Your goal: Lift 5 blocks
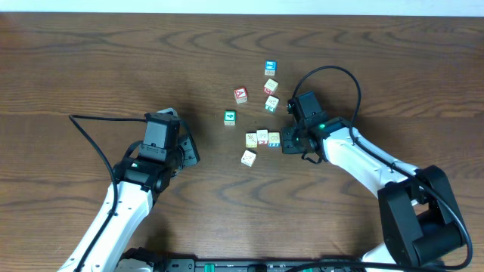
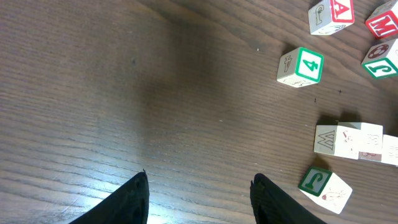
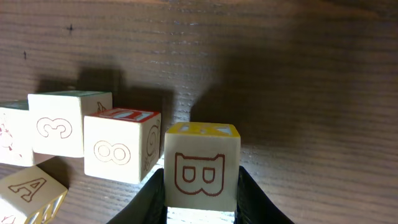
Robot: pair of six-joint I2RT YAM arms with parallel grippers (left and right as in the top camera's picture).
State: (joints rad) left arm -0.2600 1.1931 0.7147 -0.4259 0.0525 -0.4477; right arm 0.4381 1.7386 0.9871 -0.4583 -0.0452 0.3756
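Right gripper (image 3: 200, 194), fingers cropped, is clamped on B block (image 3: 201, 163); left gripper (image 2: 199, 198) jaws are held wide over table (image 2: 93, 93).

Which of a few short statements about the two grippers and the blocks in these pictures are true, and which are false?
1. The right gripper is closed on the block marked B. True.
2. The left gripper holds a block. False: it is open and empty, above the table.
3. A block marked 8 stands beside the block marked B. True.
4. The green-faced block shows a 7. False: it shows a 4.
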